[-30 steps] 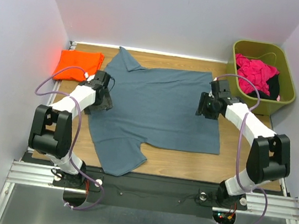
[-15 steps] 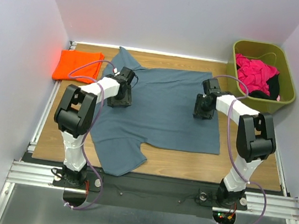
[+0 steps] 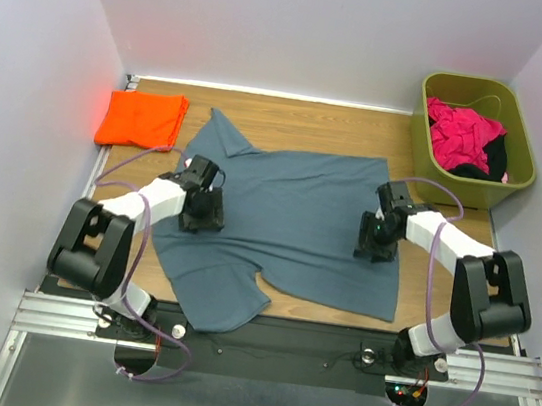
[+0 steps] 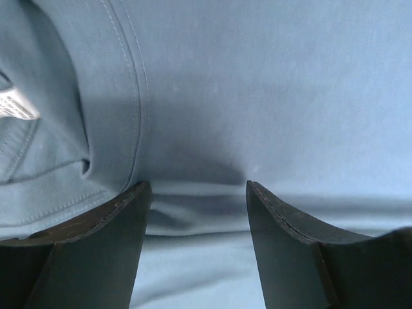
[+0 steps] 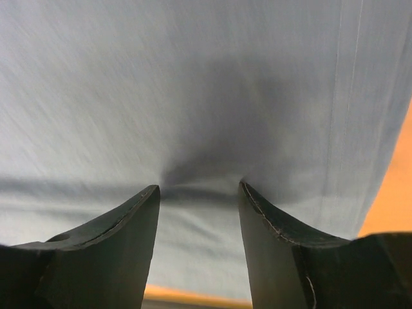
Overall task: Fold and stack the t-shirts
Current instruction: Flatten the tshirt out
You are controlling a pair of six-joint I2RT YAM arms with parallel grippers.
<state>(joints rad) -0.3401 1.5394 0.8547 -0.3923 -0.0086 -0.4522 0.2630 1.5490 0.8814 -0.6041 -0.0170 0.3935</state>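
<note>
A wooden counter [image 3: 313, 118] stands between plain pale walls, with the two arms bolted at its near edge. Nearest that edge lies the slate blue-grey t-shirt [image 3: 289, 216]. It is spread sideways over the middle of the counter, collar to the left and hem to the right. One rumpled sleeve hangs over the near edge.

The left gripper [image 3: 202, 220] is down on the shirt beside the collar band. The right gripper [image 3: 374, 246] is down just inside the hem. In both wrist views the fingers [image 4: 96, 244] stand apart, tips pressed into the cloth, with a small pucker raised between them. Nothing is pinched.

The step in hand looks like sliding this shirt toward the near edge to straighten it. The next move probably calls for both pairs to let go of the cloth together. They would then lift clear, so the cloth does not drag or twist, and move to new spots.

In the far left corner rests the orange t-shirt [image 3: 143, 117], already folded and well apart from the blue one; the stack likely belongs there. At the far right stands an olive-green bin [image 3: 425, 124] holding pink cloth [image 3: 460, 134] and black cloth [image 3: 489, 158].

By count there are two t-shirts on the counter, one folded and one not, plus one bin and two arms. How many garments are in the bin cannot be told.
</note>
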